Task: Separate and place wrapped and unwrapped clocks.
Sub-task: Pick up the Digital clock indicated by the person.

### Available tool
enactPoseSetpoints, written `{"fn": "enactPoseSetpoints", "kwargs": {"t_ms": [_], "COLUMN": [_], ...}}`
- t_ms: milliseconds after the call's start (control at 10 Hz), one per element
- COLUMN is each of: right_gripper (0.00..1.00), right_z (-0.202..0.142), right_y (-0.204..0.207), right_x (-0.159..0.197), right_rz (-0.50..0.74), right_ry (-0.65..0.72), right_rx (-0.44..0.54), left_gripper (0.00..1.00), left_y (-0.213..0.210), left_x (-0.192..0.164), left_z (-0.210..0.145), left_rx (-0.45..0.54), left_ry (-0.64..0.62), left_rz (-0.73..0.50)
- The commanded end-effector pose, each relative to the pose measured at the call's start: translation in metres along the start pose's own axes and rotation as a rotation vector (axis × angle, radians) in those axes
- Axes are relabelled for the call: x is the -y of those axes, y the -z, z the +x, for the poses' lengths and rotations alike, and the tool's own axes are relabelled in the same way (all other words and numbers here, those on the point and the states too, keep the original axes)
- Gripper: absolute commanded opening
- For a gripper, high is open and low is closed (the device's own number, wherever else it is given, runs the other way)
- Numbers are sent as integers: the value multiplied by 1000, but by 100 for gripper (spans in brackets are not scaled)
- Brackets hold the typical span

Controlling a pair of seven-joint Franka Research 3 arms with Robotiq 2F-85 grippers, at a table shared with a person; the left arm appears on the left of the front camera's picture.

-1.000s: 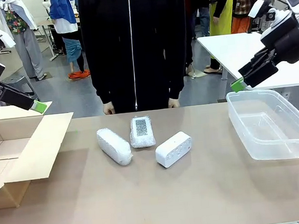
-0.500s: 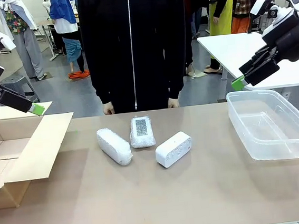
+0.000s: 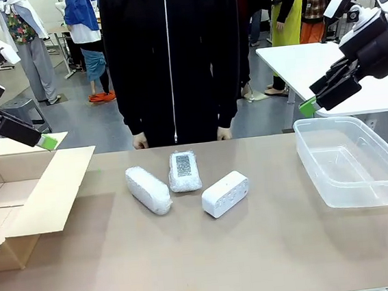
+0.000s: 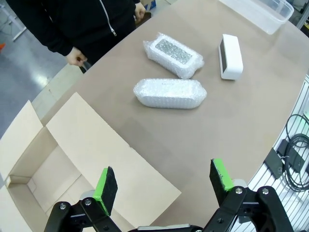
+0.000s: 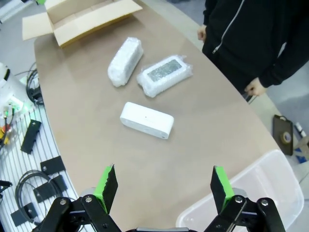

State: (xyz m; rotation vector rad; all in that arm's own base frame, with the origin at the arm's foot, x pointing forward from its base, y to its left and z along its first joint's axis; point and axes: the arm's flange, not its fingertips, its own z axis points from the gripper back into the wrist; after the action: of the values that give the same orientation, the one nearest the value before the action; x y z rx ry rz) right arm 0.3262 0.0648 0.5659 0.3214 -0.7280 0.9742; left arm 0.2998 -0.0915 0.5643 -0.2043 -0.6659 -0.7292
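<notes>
Right arm (image 3: pixel 376 49) a touch higher than a second back, clocks unmoved. Both jaws wide, empty. Wrapped clock (image 3: pixel 148 190), second wrapped clock (image 3: pixel 184 171) and bare clock (image 3: pixel 225 193) on surface (image 3: pixel 260 256), well ahead of and between jaws. Sorting not started, I reckon; next: drop down, straddle one clock.

An open cardboard box (image 3: pixel 44 191) sits at the left end of the brown bench (image 3: pixel 191 256), a clear plastic tub (image 3: pixel 364 194) at the right; a person in black (image 3: pixel 172 58) stands behind.
</notes>
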Motion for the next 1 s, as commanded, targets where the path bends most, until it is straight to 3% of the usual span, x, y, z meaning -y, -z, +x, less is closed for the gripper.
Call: {"fn": "enactPoseSetpoints", "kwargs": {"t_ms": [0, 900], "right_gripper": [100, 100], "right_z": [-1, -1], "right_y": [-2, -2], "right_x": [2, 2], "right_rz": [1, 1], "right_ry": [12, 12], "right_rx": [12, 12], "left_gripper": [100, 100], "left_y": [-1, -1], "left_x": [-1, -1], "left_z": [1, 1], "left_rx": [12, 12], "left_ry": [-2, -2], "left_rz": [4, 4]}}
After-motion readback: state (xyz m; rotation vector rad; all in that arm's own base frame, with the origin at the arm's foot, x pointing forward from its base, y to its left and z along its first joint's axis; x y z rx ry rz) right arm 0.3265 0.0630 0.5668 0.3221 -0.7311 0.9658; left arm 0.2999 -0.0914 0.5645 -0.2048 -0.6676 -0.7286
